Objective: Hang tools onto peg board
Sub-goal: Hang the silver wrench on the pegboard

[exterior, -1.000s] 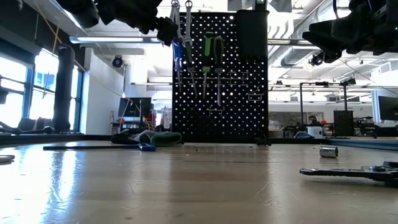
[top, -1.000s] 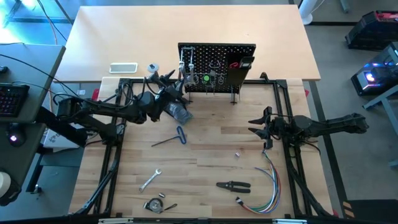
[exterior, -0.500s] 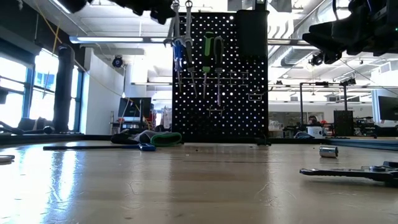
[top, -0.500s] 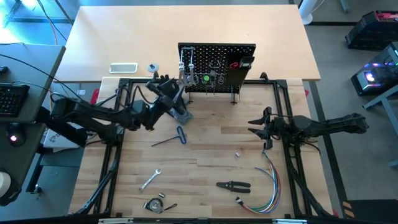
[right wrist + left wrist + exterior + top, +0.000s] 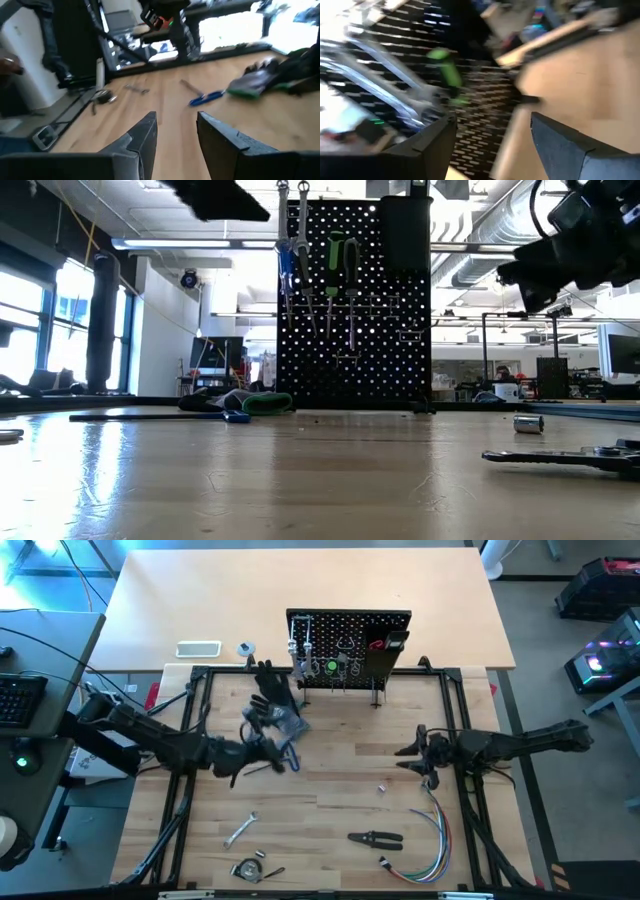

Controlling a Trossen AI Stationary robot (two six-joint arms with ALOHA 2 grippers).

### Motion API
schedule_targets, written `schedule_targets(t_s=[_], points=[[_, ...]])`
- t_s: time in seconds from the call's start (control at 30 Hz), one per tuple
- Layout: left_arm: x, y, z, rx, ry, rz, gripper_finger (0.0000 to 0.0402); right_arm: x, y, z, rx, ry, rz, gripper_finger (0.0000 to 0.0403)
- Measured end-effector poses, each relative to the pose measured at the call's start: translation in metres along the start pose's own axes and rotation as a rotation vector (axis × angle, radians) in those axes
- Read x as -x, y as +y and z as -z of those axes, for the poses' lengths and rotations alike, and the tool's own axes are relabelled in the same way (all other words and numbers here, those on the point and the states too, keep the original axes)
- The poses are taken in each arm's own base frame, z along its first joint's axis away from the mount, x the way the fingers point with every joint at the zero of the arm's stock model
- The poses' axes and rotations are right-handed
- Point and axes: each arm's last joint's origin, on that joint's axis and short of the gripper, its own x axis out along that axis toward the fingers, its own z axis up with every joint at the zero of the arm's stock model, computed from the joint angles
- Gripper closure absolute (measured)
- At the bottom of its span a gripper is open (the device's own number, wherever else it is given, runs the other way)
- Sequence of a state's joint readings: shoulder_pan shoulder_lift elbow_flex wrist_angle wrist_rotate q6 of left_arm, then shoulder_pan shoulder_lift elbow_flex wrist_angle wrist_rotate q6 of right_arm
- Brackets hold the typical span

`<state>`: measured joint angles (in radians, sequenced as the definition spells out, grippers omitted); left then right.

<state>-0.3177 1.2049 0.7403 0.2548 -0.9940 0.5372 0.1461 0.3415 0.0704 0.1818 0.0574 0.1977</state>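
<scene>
Wood table [image 5: 330,790], workshop behind. Left gripper [image 5: 262,732] part open, empty, above the blue-handled hex key [image 5: 285,758] and near the black glove [image 5: 283,718]. Right gripper [image 5: 412,752] parted, holds nothing, mid-table. Peg board [image 5: 350,635] upright at the back edge with wrenches [image 5: 292,240] and green-handled tools [image 5: 337,265] hung. Still left: hex key, wrench [image 5: 240,829], pliers [image 5: 375,838].

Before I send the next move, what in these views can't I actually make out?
- Left wrist view: motion blur smears the peg board; its hooks can't be told apart.
- High view: the left tool covers part of the blue-handled hex key and the glove.
- Low view: the left arm is cut off by the top edge.
- Small silver part near the right tool: too small to identify.
</scene>
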Motion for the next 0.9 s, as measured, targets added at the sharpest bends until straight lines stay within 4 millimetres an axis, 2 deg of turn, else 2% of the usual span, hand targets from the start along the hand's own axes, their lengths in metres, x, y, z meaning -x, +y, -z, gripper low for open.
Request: schedule_targets(t_s=[0.17, 0.4, 0.53, 0.77, 0.9], points=[[0.017, -0.023, 0.014, 0.087, 0.057, 0.273, 0.0158, -0.006, 0.004, 0.006, -0.025, 0.056, -0.023, 0.0269], [0.041, -0.044, 0.048, 0.298, 0.361, 0.587, 0.0158, -0.018, 0.006, 0.009, -0.016, 0.069, -0.025, 0.0269], [0.061, -0.057, 0.056, 0.410, 0.483, 0.759, 0.0158, -0.025, 0.007, 0.010, 0.005, 0.059, -0.029, 0.0269], [0.092, -0.074, 0.058, 0.537, 0.639, 0.889, 0.0158, -0.037, 0.007, 0.016, 0.009, 0.083, -0.040, 0.0269], [0.102, -0.089, 0.063, 0.551, 0.721, 0.892, 0.0158, -0.042, 0.007, 0.020, 0.009, 0.092, -0.043, 0.0269]])
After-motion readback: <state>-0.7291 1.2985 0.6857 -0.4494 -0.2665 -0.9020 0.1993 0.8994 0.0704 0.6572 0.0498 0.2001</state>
